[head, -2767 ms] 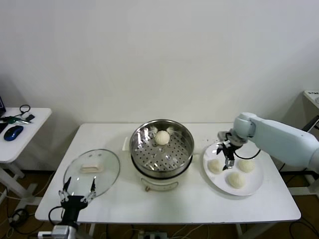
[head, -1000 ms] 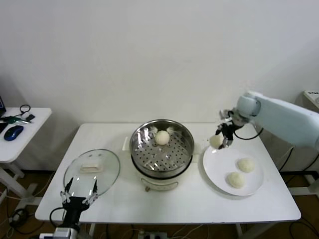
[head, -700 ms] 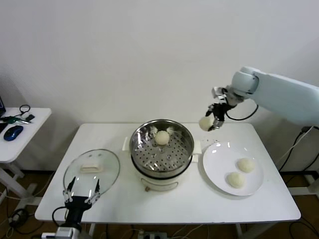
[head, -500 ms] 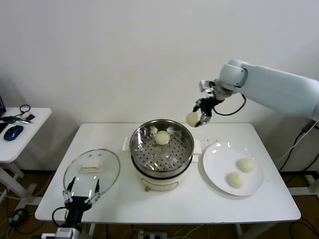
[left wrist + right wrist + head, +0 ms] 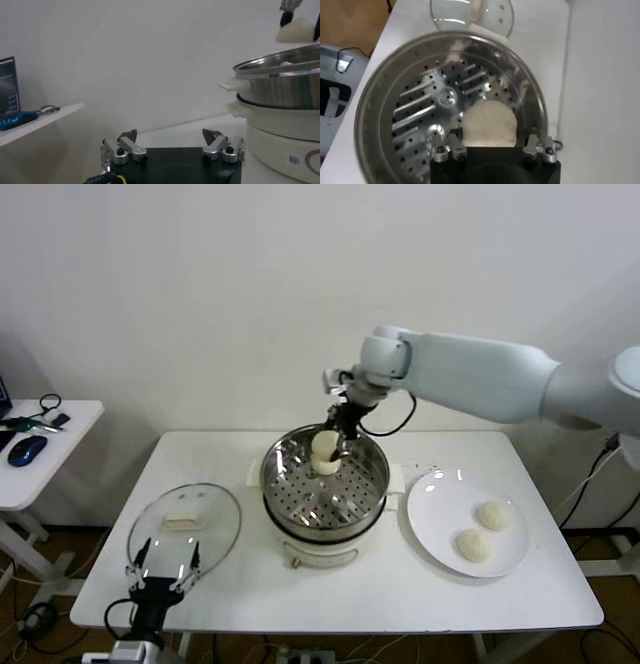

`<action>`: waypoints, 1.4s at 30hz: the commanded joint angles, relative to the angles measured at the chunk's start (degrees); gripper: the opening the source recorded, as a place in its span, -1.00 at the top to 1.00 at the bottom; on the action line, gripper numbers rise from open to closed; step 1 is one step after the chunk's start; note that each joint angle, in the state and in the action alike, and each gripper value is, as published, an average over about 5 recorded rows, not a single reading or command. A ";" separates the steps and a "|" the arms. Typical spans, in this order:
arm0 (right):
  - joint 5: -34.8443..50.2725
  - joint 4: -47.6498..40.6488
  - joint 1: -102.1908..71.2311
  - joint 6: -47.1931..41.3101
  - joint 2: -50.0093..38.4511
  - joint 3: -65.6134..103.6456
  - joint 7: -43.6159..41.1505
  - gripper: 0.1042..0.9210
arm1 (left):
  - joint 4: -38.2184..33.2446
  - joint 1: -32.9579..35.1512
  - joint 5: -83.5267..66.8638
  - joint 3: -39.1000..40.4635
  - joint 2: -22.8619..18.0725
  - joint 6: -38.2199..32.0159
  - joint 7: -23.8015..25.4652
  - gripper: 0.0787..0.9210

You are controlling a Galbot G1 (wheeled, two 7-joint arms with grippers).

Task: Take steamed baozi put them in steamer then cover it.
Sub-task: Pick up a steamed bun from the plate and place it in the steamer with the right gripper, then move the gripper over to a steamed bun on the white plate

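Between right gripper fingers, baozi.

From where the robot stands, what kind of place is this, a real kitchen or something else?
Probably a lab or test room set up as a kitchen corner, not a real kitchen. A steamer and a plate sit on a plain white table against a bare wall, and a side desk holds a computer mouse.

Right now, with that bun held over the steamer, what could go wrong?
The right hand holds a bun above the steamer, about where another bun seemed to sit; released here, it may land on that one.
The hand hangs near the steamer's far rim, so lowering could knock it.
The cover lies by the table's front edge near the open left hand.
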 commanded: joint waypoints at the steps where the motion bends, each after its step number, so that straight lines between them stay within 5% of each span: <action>1: 1.17 -1.09 -3.07 -0.94 6.27 -0.68 1.57 -0.45 | 0.09 0.10 -0.64 0.04 0.27 -0.03 0.06 -0.77; 15: -0.30 -3.00 -5.63 -0.82 7.90 -1.75 1.63 -0.46 | 1.14 0.39 -0.80 -0.03 1.14 -0.73 -0.03 -0.77; 21: -1.28 -3.79 -6.00 -0.97 7.97 -1.62 1.66 -0.71 | 1.17 0.60 -0.74 -0.01 1.10 -0.92 -0.03 -0.77; 27: -1.49 -3.23 -5.45 -0.88 6.93 -1.26 1.19 -0.76 | 0.92 0.74 -0.59 -0.06 1.03 -0.68 -0.03 -0.77; 42: -1.40 10.47 9.40 2.71 -13.78 -4.62 -5.37 -0.76 | 0.26 1.33 0.10 -0.02 0.80 -0.44 -0.04 -0.77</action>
